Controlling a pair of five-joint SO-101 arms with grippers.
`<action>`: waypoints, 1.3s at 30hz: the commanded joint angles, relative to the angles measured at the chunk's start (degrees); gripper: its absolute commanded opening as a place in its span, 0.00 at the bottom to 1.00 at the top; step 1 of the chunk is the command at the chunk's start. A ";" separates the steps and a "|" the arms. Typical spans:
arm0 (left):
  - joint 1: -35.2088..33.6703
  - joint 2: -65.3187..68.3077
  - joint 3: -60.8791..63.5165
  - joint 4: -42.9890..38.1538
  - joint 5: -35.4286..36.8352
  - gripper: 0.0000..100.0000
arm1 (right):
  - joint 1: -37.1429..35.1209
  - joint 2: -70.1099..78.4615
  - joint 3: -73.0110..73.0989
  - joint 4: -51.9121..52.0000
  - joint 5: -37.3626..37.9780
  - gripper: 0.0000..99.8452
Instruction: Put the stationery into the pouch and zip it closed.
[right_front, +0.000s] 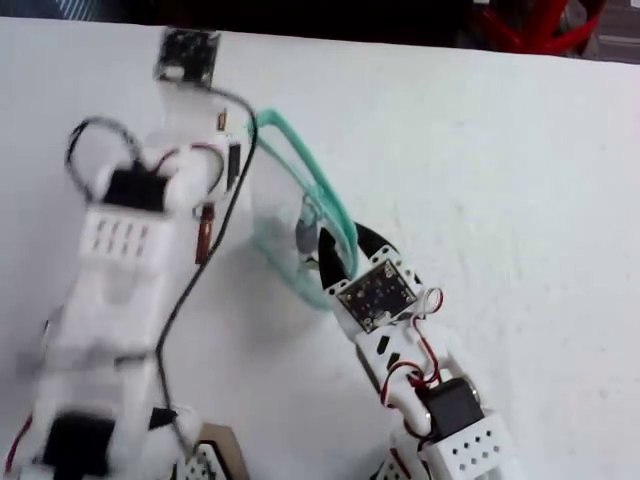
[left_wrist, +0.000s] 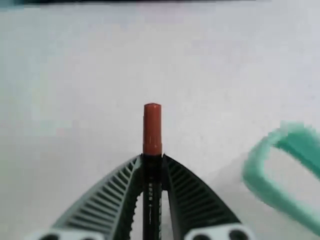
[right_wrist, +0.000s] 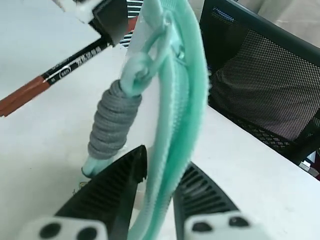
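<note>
The clear pouch (right_front: 285, 215) with its teal zipper rim (right_front: 320, 190) lies mid-table between the two arms. My right gripper (right_front: 338, 258) is shut on the pouch's near rim; in the right wrist view the teal zipper band (right_wrist: 182, 100) runs between the right gripper (right_wrist: 157, 162) fingers. A grey ribbed piece (right_wrist: 112, 122) hangs from a teal ring beside the band. My left gripper (left_wrist: 152, 159) is shut on a black pen with a red-brown cap (left_wrist: 152, 127), held just left of the pouch (left_wrist: 282, 167). In the high view the pen (right_front: 204, 232) points down under the left gripper (right_front: 207, 205).
The white table (right_front: 500, 180) stretches to the right of the pouch. A black cable (right_front: 215, 250) trails from the left arm across the table. A black mesh chair (right_wrist: 265, 85) stands beyond the table edge. A brown block (right_front: 222, 445) sits at the front edge.
</note>
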 joint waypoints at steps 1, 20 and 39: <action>0.92 -14.55 7.21 -10.99 -2.99 0.02 | 0.48 0.40 1.67 0.13 0.18 0.02; 12.44 -35.74 16.79 -47.21 -10.81 0.02 | 0.31 0.75 1.76 0.13 0.18 0.02; 22.29 -24.66 27.96 -71.21 -20.84 0.02 | 0.40 0.66 1.76 0.13 0.18 0.02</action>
